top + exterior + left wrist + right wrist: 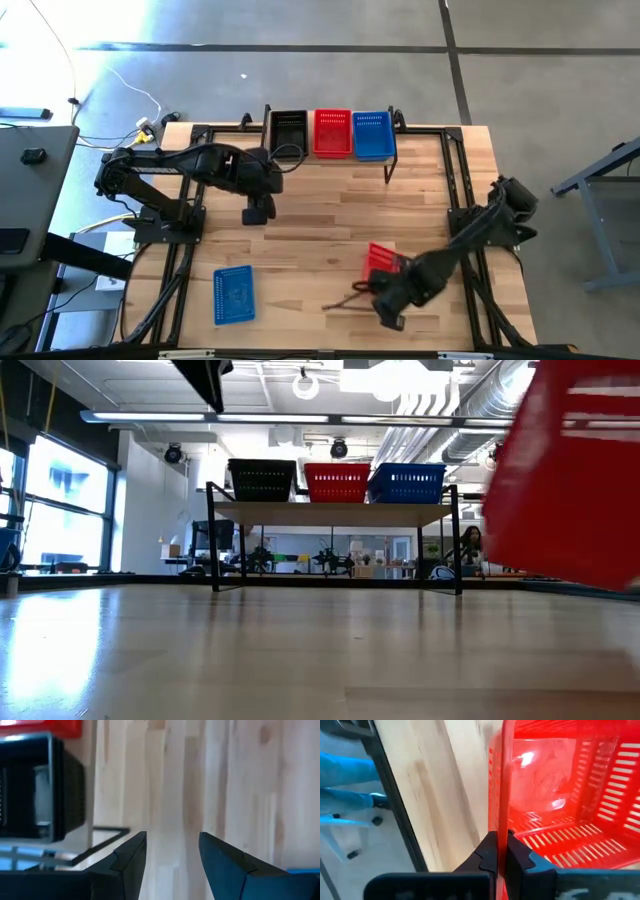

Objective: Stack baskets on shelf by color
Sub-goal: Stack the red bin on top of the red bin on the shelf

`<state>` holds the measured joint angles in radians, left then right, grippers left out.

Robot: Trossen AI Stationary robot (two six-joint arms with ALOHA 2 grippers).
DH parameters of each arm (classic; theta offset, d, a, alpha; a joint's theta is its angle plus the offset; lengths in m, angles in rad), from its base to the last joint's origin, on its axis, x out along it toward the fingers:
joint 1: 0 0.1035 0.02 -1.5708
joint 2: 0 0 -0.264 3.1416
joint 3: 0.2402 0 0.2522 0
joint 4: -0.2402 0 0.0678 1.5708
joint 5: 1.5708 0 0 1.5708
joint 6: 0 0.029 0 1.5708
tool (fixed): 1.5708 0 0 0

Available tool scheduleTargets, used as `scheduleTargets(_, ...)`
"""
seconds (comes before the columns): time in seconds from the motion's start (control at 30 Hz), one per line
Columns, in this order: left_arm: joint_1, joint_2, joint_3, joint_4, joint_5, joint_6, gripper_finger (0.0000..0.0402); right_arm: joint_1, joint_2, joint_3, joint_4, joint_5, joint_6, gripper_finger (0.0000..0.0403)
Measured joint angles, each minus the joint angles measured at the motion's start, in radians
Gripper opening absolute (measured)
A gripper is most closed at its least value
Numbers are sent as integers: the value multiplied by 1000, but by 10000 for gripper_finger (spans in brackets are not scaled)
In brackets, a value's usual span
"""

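A: High view first: what is seen on the shelf [420, 160]?

B: Three baskets are lined up along its far edge: a black basket [288, 131], a red basket [333, 133] and a blue basket [372, 135], each close to the next. In the low view the same order is read, black on the picture's left and blue on its right, all upright on the plank.

A: And on the bench [310, 250]?

B: A second blue basket [234, 294] is lying flat near the front edge, on the left arm's side. A second red basket [380, 262] is tilted near the front on the right arm's side.

A: By what is it held?

B: By the right gripper [501, 849]. In the right wrist view its jaws are clamped together on the basket's thin rim, one inside and one outside the wall.

A: The left gripper [172, 847]?

B: It is hanging above bare wood, just in front of the black basket, with its jaws apart and nothing between them.
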<state>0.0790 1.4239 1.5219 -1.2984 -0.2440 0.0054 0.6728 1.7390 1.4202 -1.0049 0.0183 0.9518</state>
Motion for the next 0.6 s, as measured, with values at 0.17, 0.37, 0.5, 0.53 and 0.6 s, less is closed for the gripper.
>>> scheduleTargets(0.17, 31, 0, 0, -70, -14, 7, 170, -103, 0, 73, -9, 39, -162, 0)
scheduleTargets(0.37, 75, 0, 0, -120, -44, 13, 170, -224, 0, 175, -43, 101, -348, 0)
scheduleTargets(0.5, 99, 0, 0, -127, -63, 33, 170, -298, 0, 222, -53, 128, -460, 0)
scheduleTargets(0.53, 104, 0, 0, -127, -63, 33, 170, -314, 0, 231, -54, 129, -489, 0)
scheduleTargets(0.6, 113, 0, 0, -127, -62, 33, 170, -347, 0, 250, -53, 131, -545, 0)
